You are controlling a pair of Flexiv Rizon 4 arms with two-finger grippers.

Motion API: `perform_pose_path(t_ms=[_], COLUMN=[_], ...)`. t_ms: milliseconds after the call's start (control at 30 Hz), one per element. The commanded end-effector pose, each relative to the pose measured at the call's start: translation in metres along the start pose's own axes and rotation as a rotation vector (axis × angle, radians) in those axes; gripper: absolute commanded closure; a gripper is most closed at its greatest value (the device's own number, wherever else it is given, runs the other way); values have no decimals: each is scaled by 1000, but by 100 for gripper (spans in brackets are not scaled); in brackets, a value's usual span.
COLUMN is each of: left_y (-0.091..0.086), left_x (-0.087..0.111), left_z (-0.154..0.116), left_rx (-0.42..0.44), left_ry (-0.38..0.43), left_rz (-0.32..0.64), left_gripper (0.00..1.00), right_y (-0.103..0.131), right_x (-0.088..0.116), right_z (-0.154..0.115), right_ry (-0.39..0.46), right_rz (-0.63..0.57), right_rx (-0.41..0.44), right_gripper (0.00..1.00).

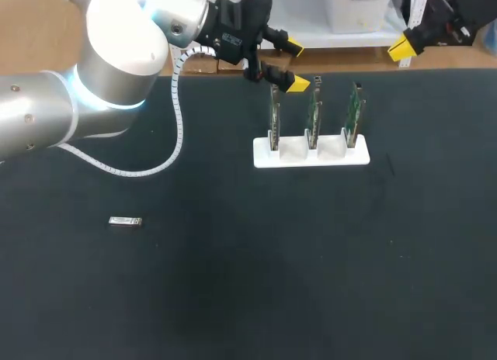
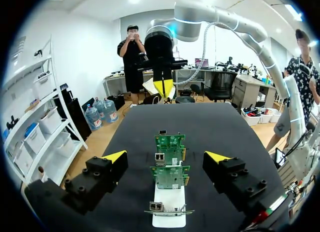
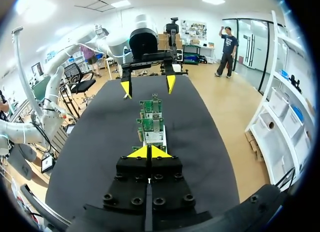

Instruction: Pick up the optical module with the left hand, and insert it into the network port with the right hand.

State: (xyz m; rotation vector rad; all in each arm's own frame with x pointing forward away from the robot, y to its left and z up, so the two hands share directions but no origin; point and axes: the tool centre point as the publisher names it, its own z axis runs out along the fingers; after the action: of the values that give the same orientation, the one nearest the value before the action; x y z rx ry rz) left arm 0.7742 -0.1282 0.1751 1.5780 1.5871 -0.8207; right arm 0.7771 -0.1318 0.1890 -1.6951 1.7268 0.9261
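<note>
The optical module (image 1: 125,221), a small silver bar, lies flat on the black table at the left, far from both grippers. My left gripper (image 1: 296,65) hangs open at the back of the table, just left of the white stand (image 1: 311,156), which holds three upright green network boards (image 1: 314,112). In the left wrist view the open gripper (image 2: 166,157) has nothing between its fingers, and the boards (image 2: 169,162) stand ahead of it. My right gripper (image 1: 402,48) is shut and empty at the back right. In the right wrist view it (image 3: 149,152) faces the boards' broad green faces.
The two grippers face each other across the row of boards; my left gripper (image 3: 148,85) shows beyond the boards in the right wrist view, my right gripper (image 2: 163,87) in the left wrist view. The black mat (image 1: 256,282) spreads wide in front of the stand.
</note>
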Motion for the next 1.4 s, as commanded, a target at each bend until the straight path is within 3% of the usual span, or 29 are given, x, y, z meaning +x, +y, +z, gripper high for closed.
perform_pose_path(t_ms=[33, 633, 667, 700, 1400], left_y=[1, 1, 1, 1, 1], left_x=[-2, -2, -2, -2, -2], left_z=[0, 0, 0, 0, 0], left_rx=[1, 1, 1, 1, 1], left_ry=[9, 9, 9, 9, 9], left_rz=[-4, -4, -4, -4, -4], left_gripper=[0, 0, 0, 0, 0], right_y=[1, -2, -3, -3, -3], right_x=[0, 3, 3, 3, 3], right_z=[1, 4, 4, 4, 4], right_ry=[4, 25, 34, 34, 34], right_rz=[-3, 10, 32, 32, 32], right_rx=[-6, 4, 29, 29, 29], right_gripper=[100, 100, 76, 0, 0])
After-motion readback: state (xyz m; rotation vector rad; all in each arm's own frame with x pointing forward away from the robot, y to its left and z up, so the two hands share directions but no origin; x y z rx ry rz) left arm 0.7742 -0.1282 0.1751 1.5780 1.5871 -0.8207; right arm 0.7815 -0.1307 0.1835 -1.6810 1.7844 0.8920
